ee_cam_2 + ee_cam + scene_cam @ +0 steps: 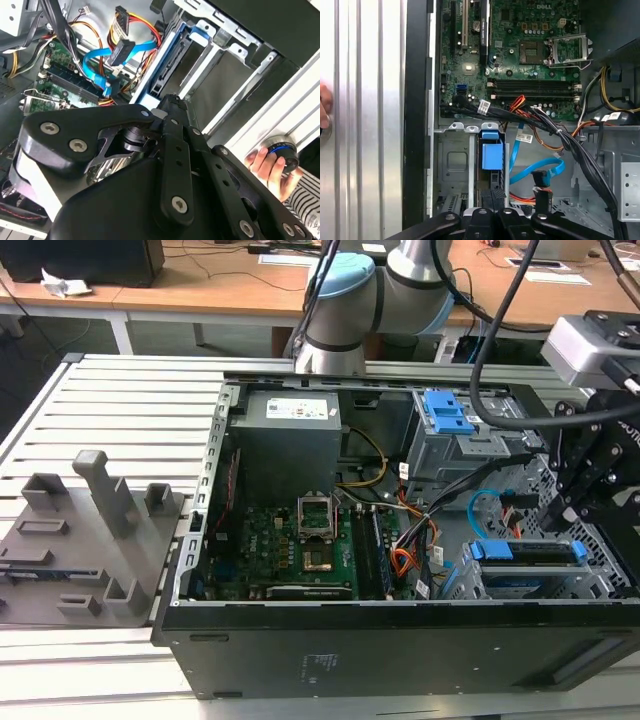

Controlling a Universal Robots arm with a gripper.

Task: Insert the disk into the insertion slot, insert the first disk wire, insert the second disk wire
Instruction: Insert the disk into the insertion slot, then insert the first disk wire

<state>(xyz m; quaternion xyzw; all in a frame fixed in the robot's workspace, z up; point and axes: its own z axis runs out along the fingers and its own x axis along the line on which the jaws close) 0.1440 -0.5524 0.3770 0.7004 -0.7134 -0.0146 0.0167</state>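
Observation:
The disk [530, 552], in its bright blue carrier [492, 156], sits inside the insertion slot [603, 562], the silver perforated cage at the case's corner on the exterior view's right. My gripper [575, 515] hovers just above that cage, and its black linkage [490, 220] is close over the carrier. The second disk wire [540, 167], a light-blue loop, ends in a dark plug [122, 52] lying loose beside the cage. The first disk wire [525, 199], orange, red and black, lies there too, and its black plug [120, 15] is also apart from the disk.
A taller grey bay with a blue latch [445, 415] stands behind the cage. A thick black cable bundle [560, 135] crosses between the motherboard [300, 540] and the cage. A grey fixture plate [80, 530] lies outside the case. A person's hand [262, 160] rests on a knob.

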